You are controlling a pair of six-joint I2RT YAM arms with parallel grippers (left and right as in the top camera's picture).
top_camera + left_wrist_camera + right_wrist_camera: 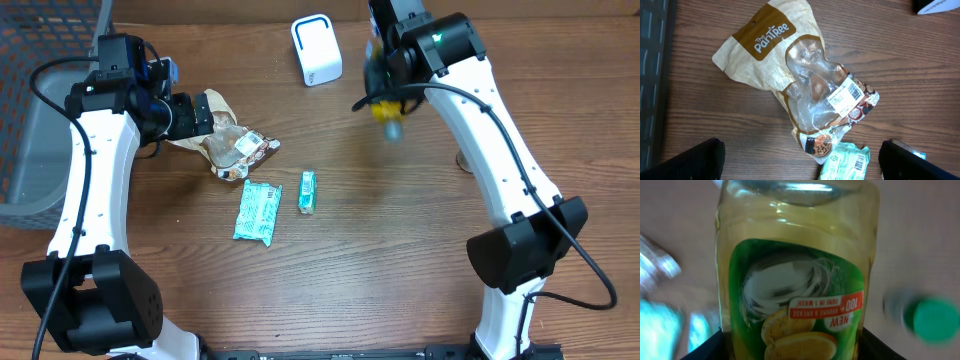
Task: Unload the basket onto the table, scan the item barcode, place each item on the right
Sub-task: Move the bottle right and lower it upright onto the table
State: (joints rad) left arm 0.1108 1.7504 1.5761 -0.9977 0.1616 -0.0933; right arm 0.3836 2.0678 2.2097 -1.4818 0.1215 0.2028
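In the overhead view we see the right claw [385, 85] at about 1 o'clock of the table [400, 260]. It has hold of the yellow bottle [386, 108]. Its jaws stand partly apart, pressed on the two sides of the bottle. In the right wrist view the yellow bottle [795, 280] fills about the middle half of the picture. It has a green label with lemons, and the print on it reads upside down. The dark fingers [705, 350] show at the lower corners, against the bottle. We cannot find a barcode on this side.

The white scanner [316, 48] stands at 12 o'clock of the table. The bottle is near it, at about 4 o'clock from it, and they do not touch.

The left claw [205, 115] is at 10 o'clock, wide open, and it has nothing between its jaws. It hangs over the snack bag [790, 75], which lies flat on the table with its white barcode sticker [845, 96] facing up. A teal packet [258, 212] lies at 5 o'clock from the bag, and a small green packet [308, 190] lies at 3 o'clock from the teal one. A grey basket [40, 100] is at the 9 o'clock edge.
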